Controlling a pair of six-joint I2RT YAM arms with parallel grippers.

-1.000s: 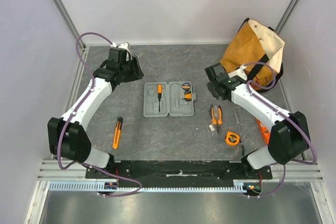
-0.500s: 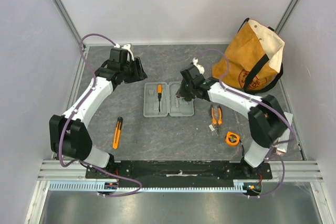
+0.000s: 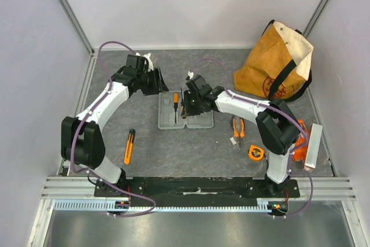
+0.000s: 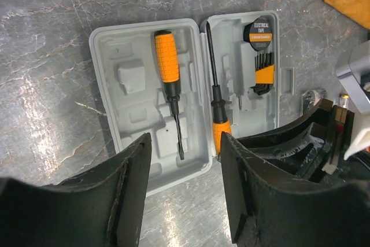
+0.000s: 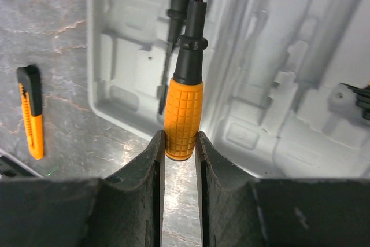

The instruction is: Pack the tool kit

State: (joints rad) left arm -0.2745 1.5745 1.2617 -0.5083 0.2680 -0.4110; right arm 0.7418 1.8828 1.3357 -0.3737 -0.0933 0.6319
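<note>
The tool kit [image 3: 199, 118] lies open in the middle of the table, a grey case with moulded slots. One orange-and-black screwdriver [image 4: 169, 79] sits in its left half. Hex keys [image 4: 263, 70] and a tape roll sit in the right half. My right gripper [image 3: 185, 104] is shut on the orange handle of a second screwdriver [image 5: 184, 117] and holds it over the case's hinge line [image 4: 215, 99]. My left gripper [image 4: 184, 163] is open and empty, just behind the case's far left edge [image 3: 157, 83]. The knife [image 3: 129, 146], pliers [image 3: 237, 128] and tape measure [image 3: 255, 152] lie on the table.
A tan canvas bag [image 3: 277, 65] with black straps stands at the back right. A small orange object [image 3: 299, 146] and a pale flat bar [image 3: 312, 146] lie beside the right arm's elbow. The knife also shows in the right wrist view [image 5: 32, 114].
My right gripper has swung left from in front of the bag to over the case's hinge. My left gripper has moved a little right, toward the case.
</note>
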